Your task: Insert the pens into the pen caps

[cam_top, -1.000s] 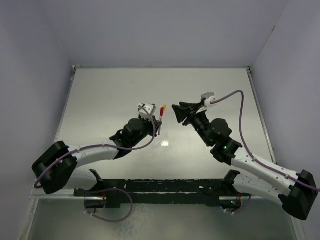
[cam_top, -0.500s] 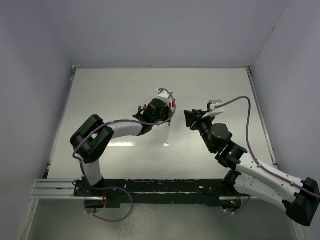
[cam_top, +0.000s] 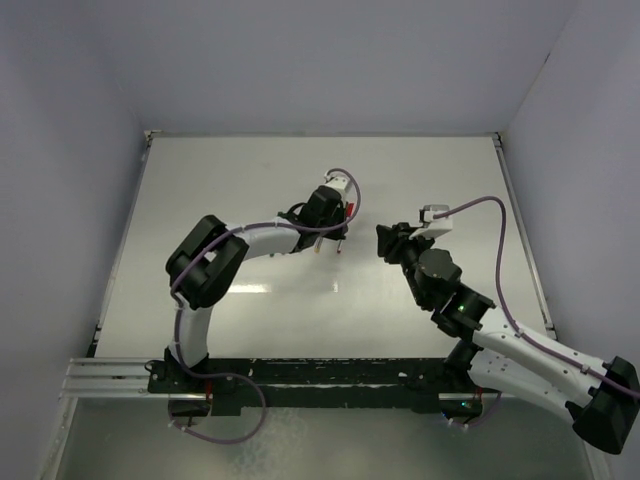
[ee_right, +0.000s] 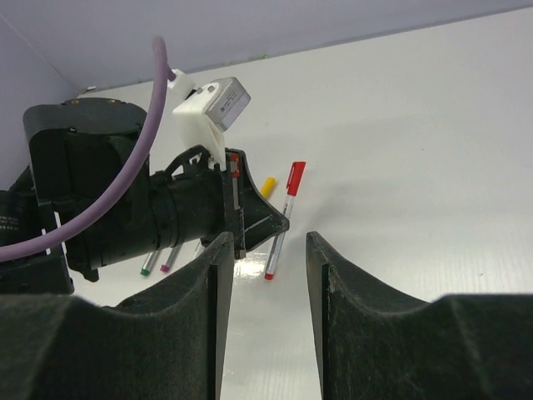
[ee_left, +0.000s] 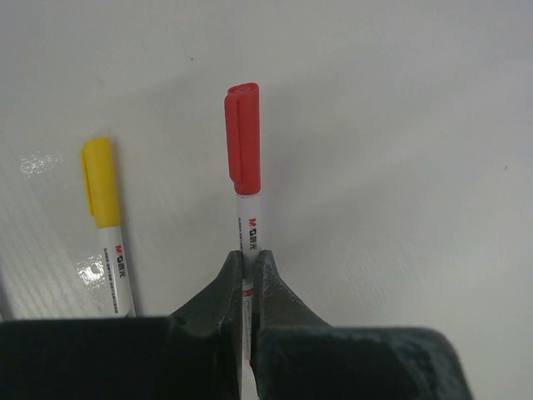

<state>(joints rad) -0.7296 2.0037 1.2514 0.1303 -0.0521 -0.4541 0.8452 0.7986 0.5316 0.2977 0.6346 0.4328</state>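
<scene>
My left gripper is shut on a white pen's barrel, and a red cap sits on the pen's far end. This red pen hangs tilted, its red tail low over the table. A yellow-capped pen lies just to its left. My right gripper stands open with nothing between its fingers, a short way right of the left gripper. In the top view the right gripper faces the red pen. Two more pens, one green-ended and one purple-ended, lie behind the left gripper.
The left arm arches across the table's middle and its purple cable loops over its own wrist. The white table is walled on three sides. A black rail runs along the near edge.
The left arm has swung right and farther out, carrying the red pen. The right gripper has drawn back to the right and nearer.
</scene>
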